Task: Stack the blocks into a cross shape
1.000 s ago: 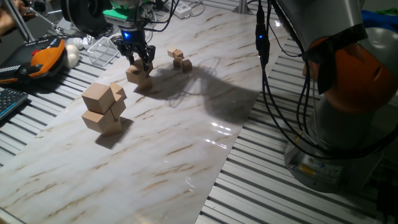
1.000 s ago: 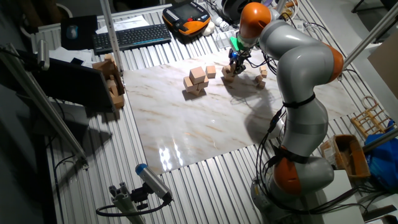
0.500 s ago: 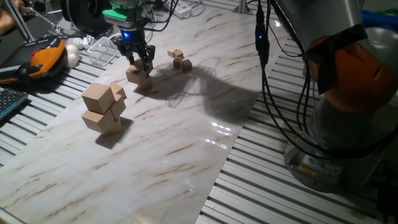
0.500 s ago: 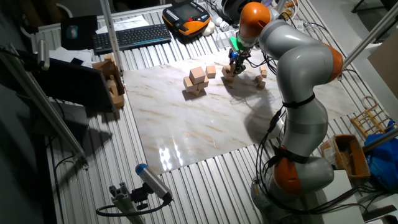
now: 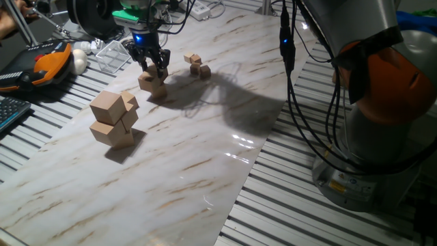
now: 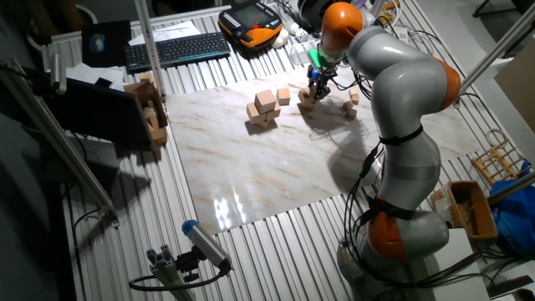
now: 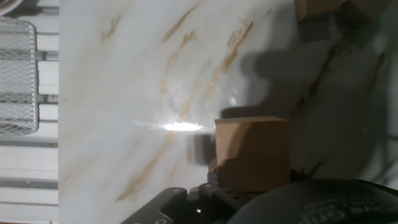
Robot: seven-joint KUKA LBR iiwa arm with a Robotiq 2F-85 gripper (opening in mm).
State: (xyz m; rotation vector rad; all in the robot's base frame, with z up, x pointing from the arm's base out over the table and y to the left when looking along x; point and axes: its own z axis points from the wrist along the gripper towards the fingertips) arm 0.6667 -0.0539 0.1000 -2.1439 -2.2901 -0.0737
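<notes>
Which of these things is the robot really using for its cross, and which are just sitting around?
For the job:
- middle-size blocks under the hand
- the hand itself

Just lying about:
- big cubes piled nearer the camera
- tiny cubes farther along the table
- wire basket
- orange controller
- keyboard

Light-tan blocks (image 5: 151,82); white marble table (image 5: 205,150), tan veins; black tool (image 5: 154,67).

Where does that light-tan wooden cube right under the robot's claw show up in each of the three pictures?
One fixed view: the light-tan wooden cube sits upper left, under the black gripper.
The other fixed view: upper middle, beside the grey arm.
Hand view: lower centre, filling a small part of the frame.
Shared landmark: the white marble-patterned board beneath it.
</notes>
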